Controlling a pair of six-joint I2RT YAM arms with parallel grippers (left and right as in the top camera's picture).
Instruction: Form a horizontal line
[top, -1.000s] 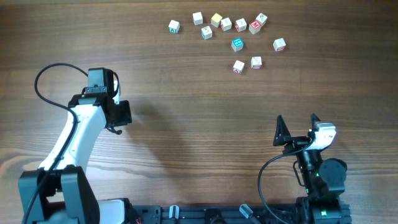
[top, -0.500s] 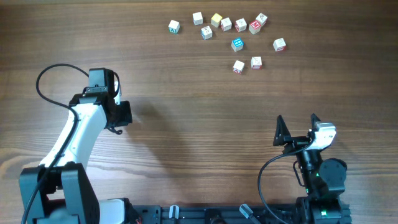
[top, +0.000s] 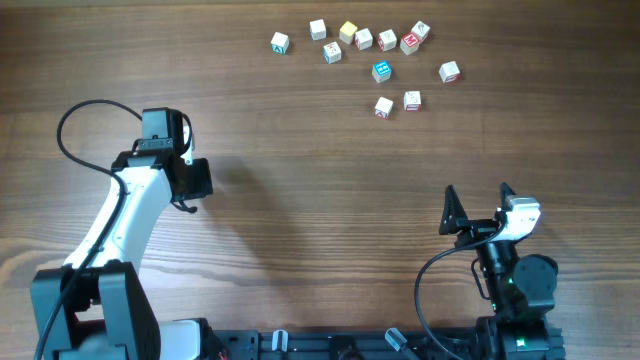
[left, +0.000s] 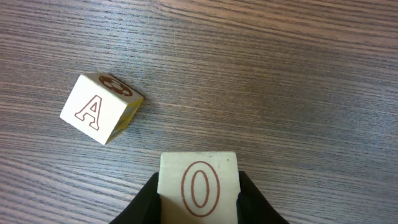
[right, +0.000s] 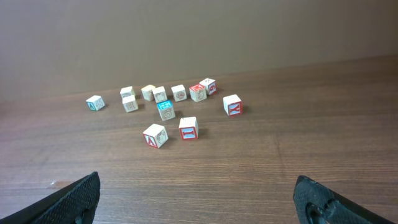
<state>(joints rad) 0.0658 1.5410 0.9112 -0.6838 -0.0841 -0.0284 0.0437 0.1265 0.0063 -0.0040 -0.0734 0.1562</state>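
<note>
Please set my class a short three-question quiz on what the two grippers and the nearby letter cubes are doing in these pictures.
1. True or false: the left gripper is closed on the cube marked O.
2. The right gripper is: A) open and empty, B) shut on a cube, C) shut and empty.
3. Fill in: the loose cube lying on the table to the left of the held one in the left wrist view shows the letter ___ on its top face.

Key: 1 true; 2 A; 3 A.

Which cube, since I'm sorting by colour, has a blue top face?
The blue-topped cube, mid-group; no other cube shows a solid blue face.
</note>
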